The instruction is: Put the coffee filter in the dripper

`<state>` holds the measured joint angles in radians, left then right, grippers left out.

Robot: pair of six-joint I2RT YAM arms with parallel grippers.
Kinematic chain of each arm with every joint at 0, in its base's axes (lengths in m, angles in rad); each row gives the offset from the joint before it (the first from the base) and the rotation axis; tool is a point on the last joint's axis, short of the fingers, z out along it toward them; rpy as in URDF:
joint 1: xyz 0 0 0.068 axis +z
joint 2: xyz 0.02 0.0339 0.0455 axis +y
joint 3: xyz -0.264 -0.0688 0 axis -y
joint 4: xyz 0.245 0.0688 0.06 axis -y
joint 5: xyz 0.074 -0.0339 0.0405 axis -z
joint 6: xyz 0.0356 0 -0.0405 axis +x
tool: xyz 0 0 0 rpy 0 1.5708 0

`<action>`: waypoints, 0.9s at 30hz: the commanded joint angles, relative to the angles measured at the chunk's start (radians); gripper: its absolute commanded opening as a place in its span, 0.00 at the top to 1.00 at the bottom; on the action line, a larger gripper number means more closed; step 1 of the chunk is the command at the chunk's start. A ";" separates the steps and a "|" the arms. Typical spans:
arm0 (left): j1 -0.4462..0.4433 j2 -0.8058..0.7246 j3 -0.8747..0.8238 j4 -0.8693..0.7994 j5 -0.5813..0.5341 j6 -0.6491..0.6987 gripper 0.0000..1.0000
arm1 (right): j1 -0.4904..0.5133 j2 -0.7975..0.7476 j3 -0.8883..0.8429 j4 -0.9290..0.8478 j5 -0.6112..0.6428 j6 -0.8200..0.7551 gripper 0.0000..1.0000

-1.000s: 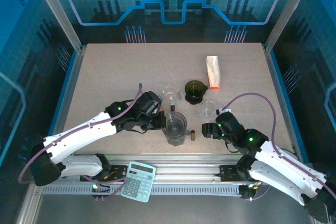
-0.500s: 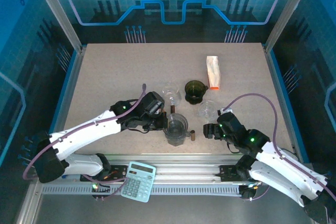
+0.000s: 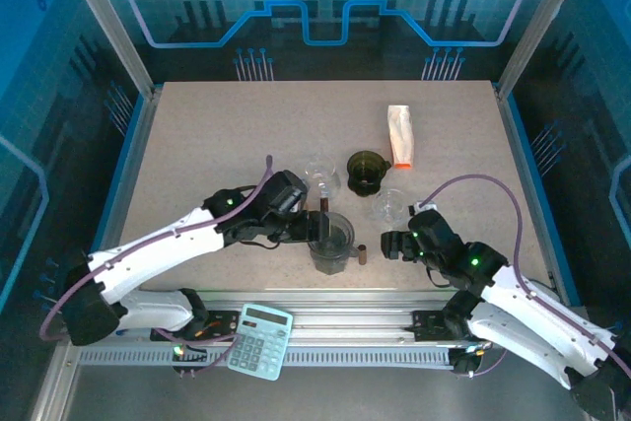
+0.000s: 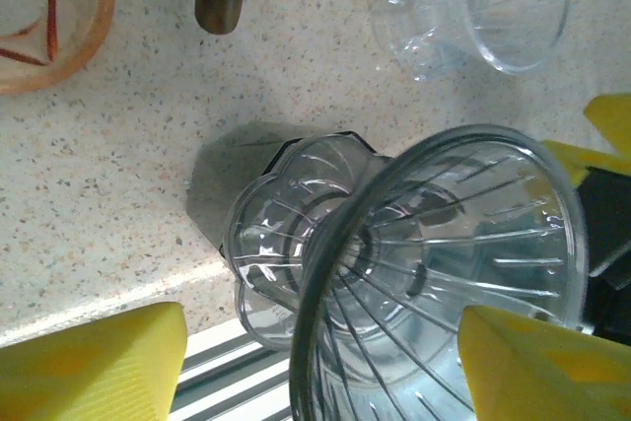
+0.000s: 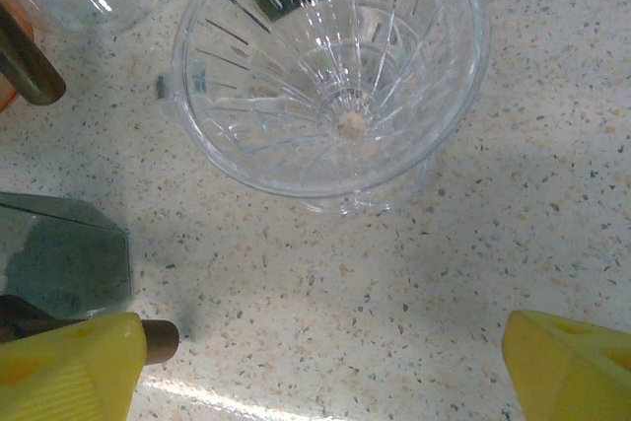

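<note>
Between my left fingers (image 4: 94, 362), spread wide and empty, stands a dripper (image 4: 444, 263) on a cup (image 4: 261, 263). My right fingers (image 5: 64, 362), open too, hover in front of another dripper (image 5: 330, 76). Neither holds a filter; perhaps it's in the far packet (image 3: 400, 135). Everything remains.

The left tool (image 3: 312, 231) was right beside the clear dripper (image 3: 331, 237) near the front of the table (image 3: 217, 135). The right tool (image 3: 386, 245) waited on its other side.

The dripper (image 4: 434, 273) is cut off by the left wrist view's bottom edge
</note>
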<state>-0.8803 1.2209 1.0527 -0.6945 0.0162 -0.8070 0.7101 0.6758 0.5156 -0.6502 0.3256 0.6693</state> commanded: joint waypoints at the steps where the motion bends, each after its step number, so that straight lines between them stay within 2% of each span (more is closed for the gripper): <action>1: -0.002 -0.090 0.031 0.018 -0.094 0.034 0.11 | -0.027 0.026 0.062 0.030 -0.011 -0.035 0.06; 4: -0.002 -0.156 -0.001 0.046 -0.167 0.052 0.01 | -0.066 0.082 0.121 0.069 -0.025 -0.080 0.08; 8: -0.002 -0.248 -0.059 0.103 -0.245 0.076 0.01 | -0.156 0.184 0.216 0.140 -0.048 -0.149 0.12; 11: -0.002 -0.321 -0.134 0.150 -0.291 0.068 0.01 | -0.259 0.286 0.286 0.205 -0.080 -0.186 0.14; 15: -0.001 -0.405 -0.249 0.225 -0.304 0.060 0.01 | -0.375 0.449 0.374 0.277 -0.118 -0.209 0.16; 21: -0.001 -0.436 -0.304 0.223 -0.322 0.071 0.01 | -0.473 0.678 0.535 0.304 -0.144 -0.238 0.28; 27: 0.000 -0.437 -0.313 0.204 -0.344 0.090 0.01 | -0.499 0.873 0.707 0.279 -0.132 -0.314 0.46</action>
<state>-0.8803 0.7967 0.7551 -0.5095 -0.2932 -0.7490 0.2249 1.4918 1.1477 -0.3809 0.2005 0.4107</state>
